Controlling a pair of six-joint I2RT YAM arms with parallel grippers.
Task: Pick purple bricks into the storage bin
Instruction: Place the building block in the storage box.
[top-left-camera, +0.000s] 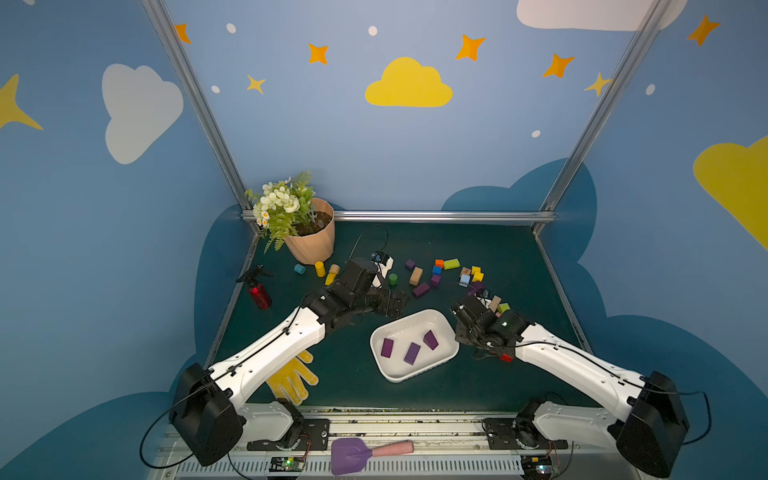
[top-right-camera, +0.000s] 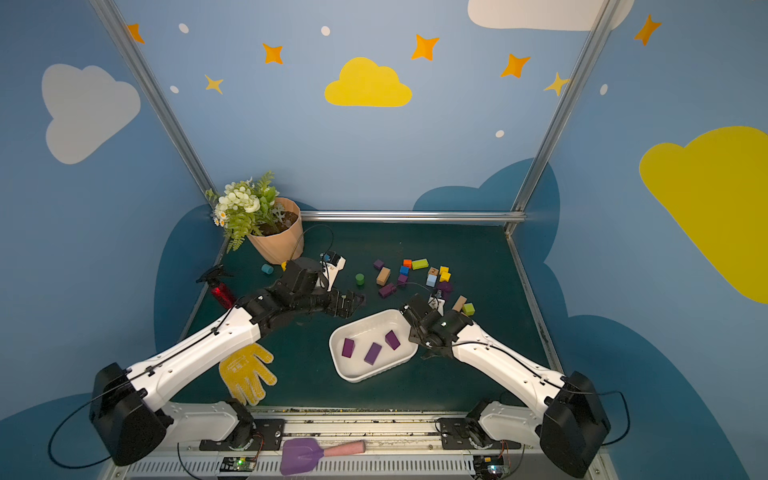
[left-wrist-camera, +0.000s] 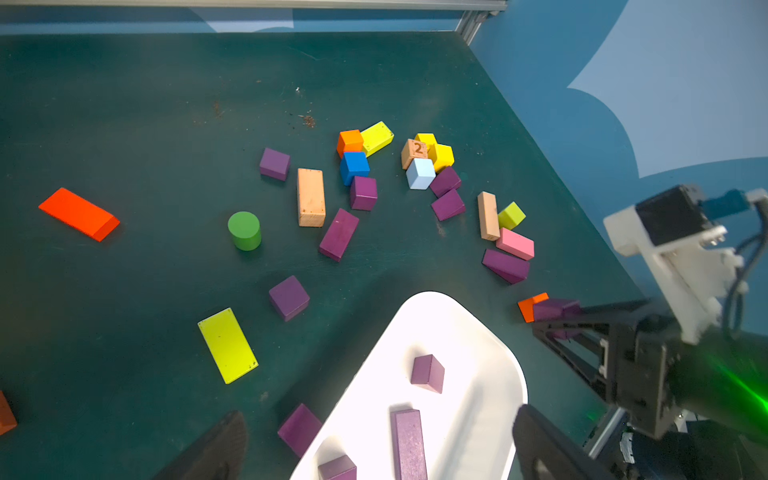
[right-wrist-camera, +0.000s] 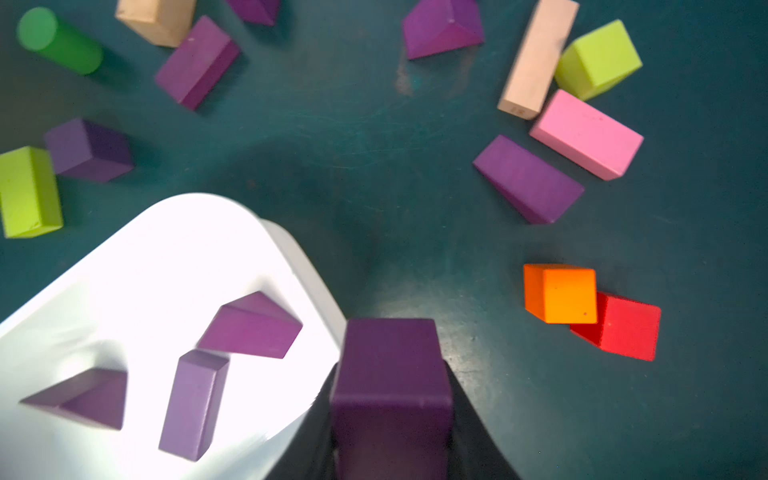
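Purple bricks (left-wrist-camera: 338, 234): twelve counted. Three lie in the storage bin (top-left-camera: 409, 330). Eight sit loose on the surface (top-left-camera: 345, 386) around the bin's far side, mixed with other coloured blocks (left-wrist-camera: 354, 166). One is clamped in the right gripper (right-wrist-camera: 392, 399), just outside the bin's right rim. Left gripper (top-left-camera: 395, 302) is spread wide, holding nothing, at the bin's far-left corner. Bare surface runs off the bin's near rim.

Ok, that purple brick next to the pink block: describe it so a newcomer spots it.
Start at the white storage bin and look just beyond its far right corner to the lone pink block. The purple brick lies alongside it on the bin side: long and dark, the only purple one flanking pink.
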